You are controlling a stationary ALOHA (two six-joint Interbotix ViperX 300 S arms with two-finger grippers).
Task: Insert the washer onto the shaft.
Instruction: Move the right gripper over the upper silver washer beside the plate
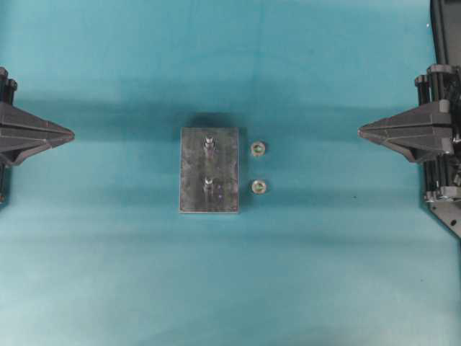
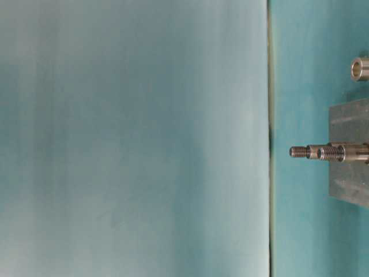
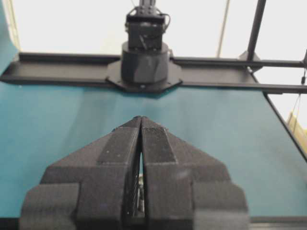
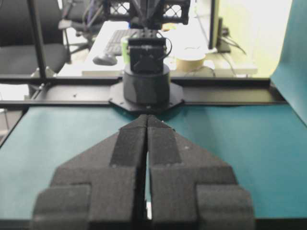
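A grey metal block [image 1: 209, 170] lies mid-table with two upright threaded shafts, a far one [image 1: 208, 143] and a near one [image 1: 207, 183]. Two metal washers lie on the cloth just right of the block, one [image 1: 258, 149] and another [image 1: 259, 187]. In the table-level view the shafts [image 2: 314, 152] point left and one washer [image 2: 360, 68] shows at the top right. My left gripper [image 1: 72, 134] is shut and empty at the far left. My right gripper [image 1: 360, 131] is shut and empty at the far right. Both wrist views show closed fingertips, the left gripper [image 3: 141, 118] and the right gripper [image 4: 147, 116].
Teal cloth covers the table. The opposite arm's base [image 3: 144, 62] stands at the table's edge in the left wrist view, and the other base [image 4: 146, 81] in the right wrist view. A black frame rail runs behind each base.
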